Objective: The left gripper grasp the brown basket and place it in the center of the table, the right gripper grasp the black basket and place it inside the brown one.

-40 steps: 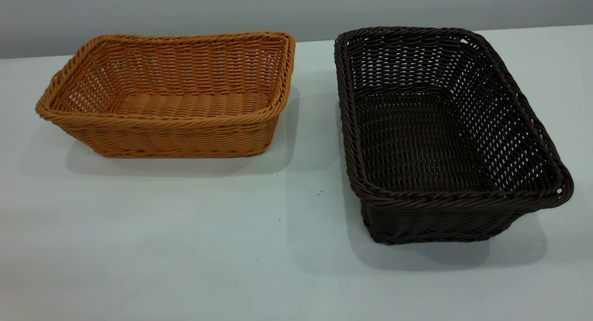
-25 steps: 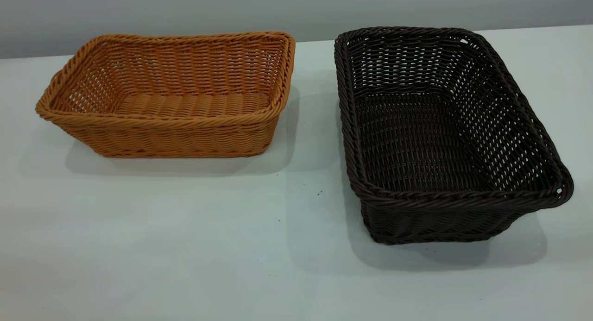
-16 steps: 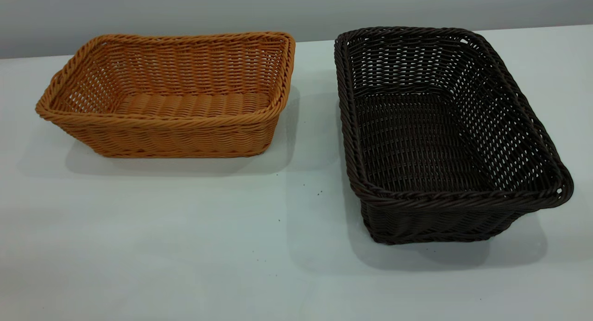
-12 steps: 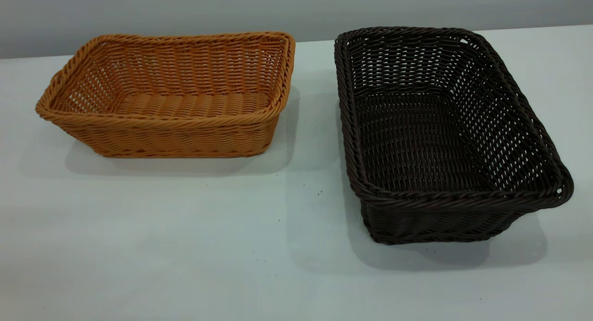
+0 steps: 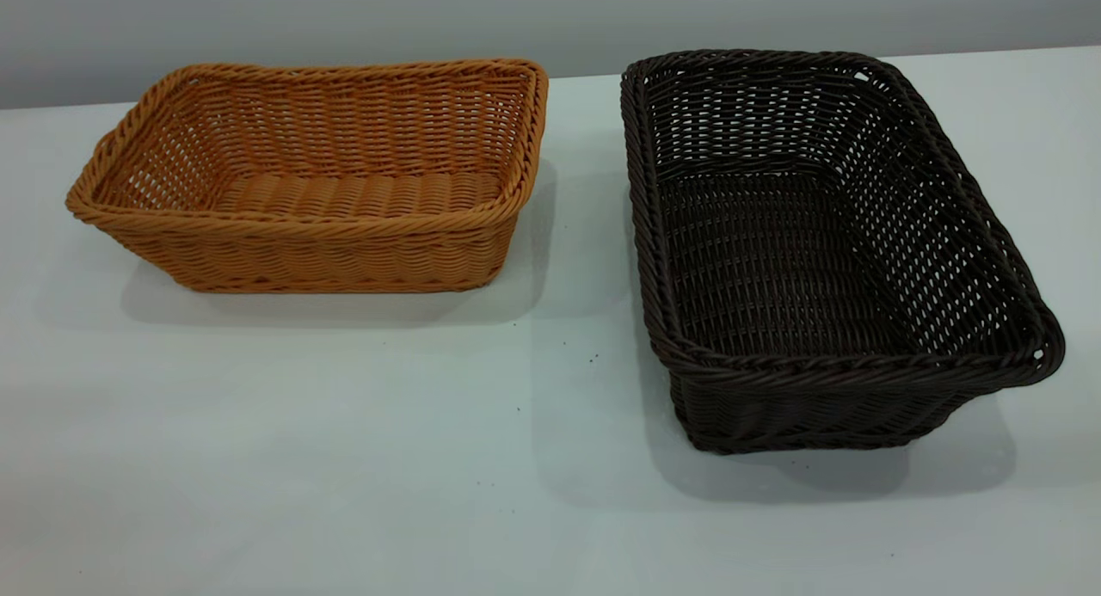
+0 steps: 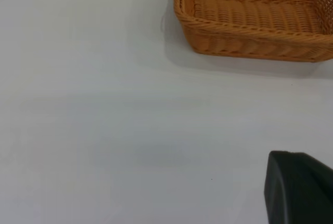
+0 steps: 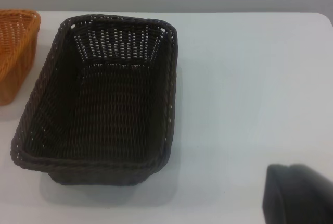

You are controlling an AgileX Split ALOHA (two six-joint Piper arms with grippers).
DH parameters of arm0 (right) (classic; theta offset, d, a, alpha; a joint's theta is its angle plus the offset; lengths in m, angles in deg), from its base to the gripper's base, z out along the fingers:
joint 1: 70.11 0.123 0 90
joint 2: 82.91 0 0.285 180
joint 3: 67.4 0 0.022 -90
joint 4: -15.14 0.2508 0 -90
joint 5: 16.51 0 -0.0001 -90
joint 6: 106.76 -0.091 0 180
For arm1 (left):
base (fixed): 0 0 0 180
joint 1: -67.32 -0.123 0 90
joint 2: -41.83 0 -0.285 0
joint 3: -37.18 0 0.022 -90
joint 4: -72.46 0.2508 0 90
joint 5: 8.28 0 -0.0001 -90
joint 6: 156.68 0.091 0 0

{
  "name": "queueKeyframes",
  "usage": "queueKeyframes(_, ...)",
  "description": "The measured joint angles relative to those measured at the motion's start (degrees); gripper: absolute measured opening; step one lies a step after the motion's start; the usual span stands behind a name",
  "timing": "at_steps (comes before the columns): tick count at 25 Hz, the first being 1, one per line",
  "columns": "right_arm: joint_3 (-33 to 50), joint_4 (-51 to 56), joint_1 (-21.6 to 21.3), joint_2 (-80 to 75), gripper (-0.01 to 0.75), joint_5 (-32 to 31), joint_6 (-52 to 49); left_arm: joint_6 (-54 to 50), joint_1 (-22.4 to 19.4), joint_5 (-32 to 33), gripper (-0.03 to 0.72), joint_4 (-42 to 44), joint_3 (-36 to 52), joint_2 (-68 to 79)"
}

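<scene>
Brown basket (image 5: pixel 310 179) upper left of the exterior frame, black basket (image 5: pixel 817 243) right, apart on white surface (image 5: pixel 344 458), neither hand's opening can be told.

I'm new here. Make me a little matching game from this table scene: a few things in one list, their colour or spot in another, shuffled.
Things:
1. rectangular orange-tan woven wicker basket
2. rectangular dark brown-black woven wicker basket
3. flat white table

Descriptions:
A. bears both baskets
B. empty, at the exterior view's right
C. empty, at the exterior view's left

Pairs: 1-C, 2-B, 3-A
</scene>
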Motion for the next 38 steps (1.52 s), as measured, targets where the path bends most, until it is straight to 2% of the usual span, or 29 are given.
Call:
queueKeyframes(17,0.00,0.00,0.00,0.00,-0.001,0.00,0.00,0.00,0.00,-0.78,-0.001,-0.72,0.00,0.00)
queueKeyframes(24,-0.94,3.29,0.00,0.00,-0.001,-0.48,0.04,0.17,0.00,-0.97,-0.001,-6.84,-0.07,0.00)
queueKeyframes(28,-3.38,4.76,0.00,-0.43,-0.001,-2.77,0.26,0.57,0.00,-1.06,-0.001,-9.50,-0.14,0.00)
queueKeyframes(32,-6.72,6.57,0.00,-4.70,-0.001,-5.01,1.01,3.00,0.00,-2.85,-0.001,-12.23,-2.78,0.00)
queueKeyframes(38,-11.15,14.43,0.00,-11.86,-0.001,-2.93,4.48,5.10,0.00,-4.81,-0.001,-14.19,-9.32,3.68)
